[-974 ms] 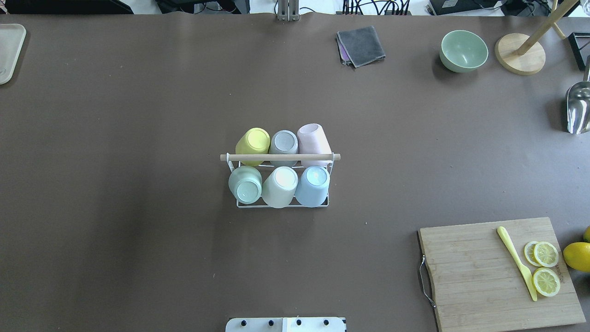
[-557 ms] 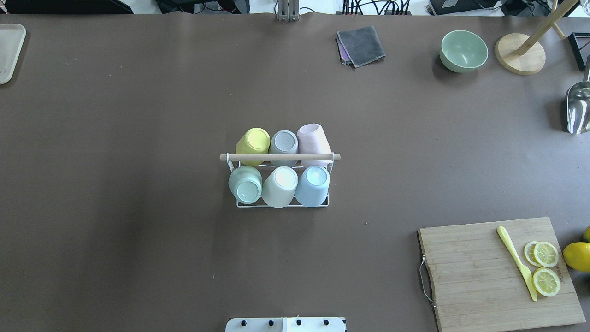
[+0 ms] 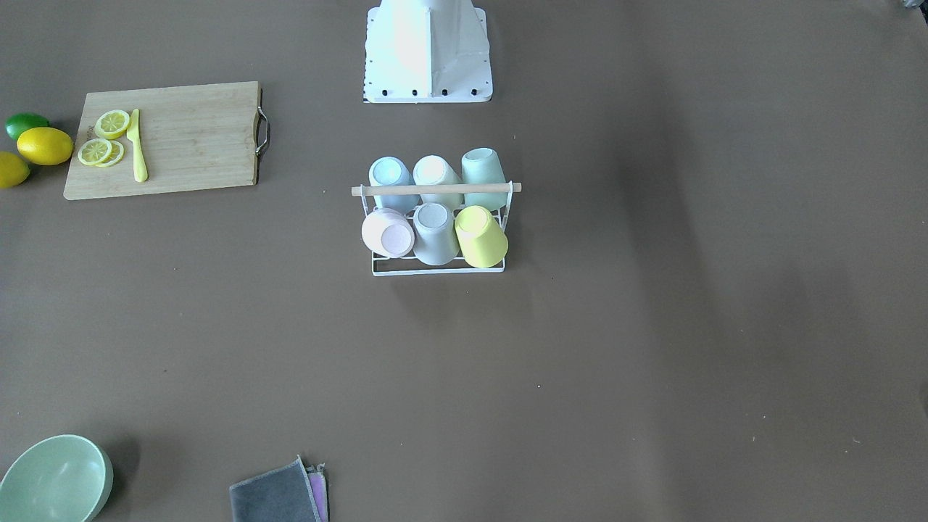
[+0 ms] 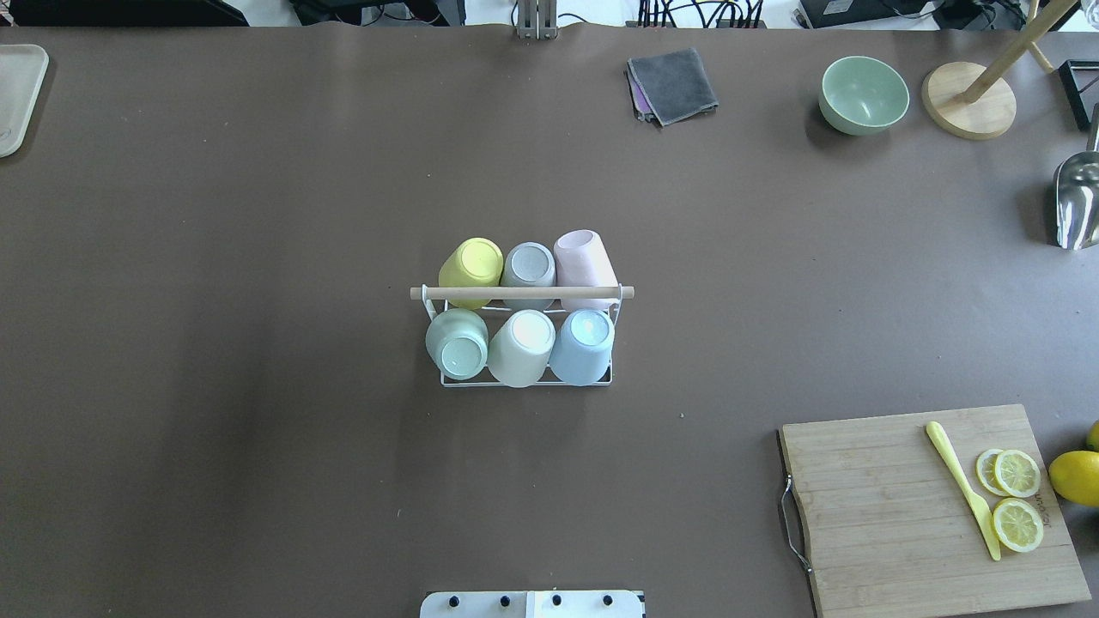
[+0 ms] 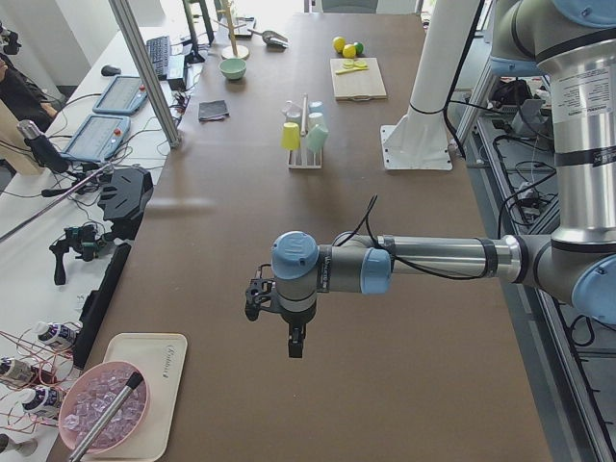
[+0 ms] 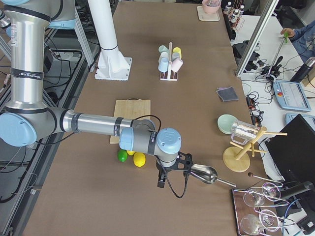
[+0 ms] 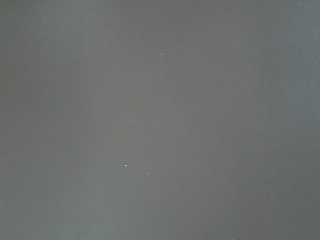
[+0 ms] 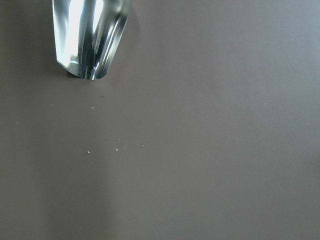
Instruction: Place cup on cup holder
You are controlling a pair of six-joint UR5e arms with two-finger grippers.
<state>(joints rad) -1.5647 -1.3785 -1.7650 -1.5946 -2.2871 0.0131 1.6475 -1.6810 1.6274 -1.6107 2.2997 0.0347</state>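
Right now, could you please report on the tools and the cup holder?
Left tool, right tool: over table ends, empty, open or closed unclear. Cup holder: six cups on it. Metal scoop beside right tool.

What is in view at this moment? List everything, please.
cup holder: one, white wire with wooden rod, table centre
cups: six, yellow, grey, pink, mint, cream, blue; base-up on the holder, two rows of three
cutting board: one, wood, robot's near right
lemon slices: three, yellow, on the board
knife: one, yellow, on the board
lemons: two, yellow, beside the board
lime: one, green, by the lemons
bowl: one, green, far right
cloth: one, grey, far side
scoop: one, metal, right edge
wooden stand: one, far right corner
tray: one, pale, far left
left tool: over bare table, left end
right tool: beside the scoop
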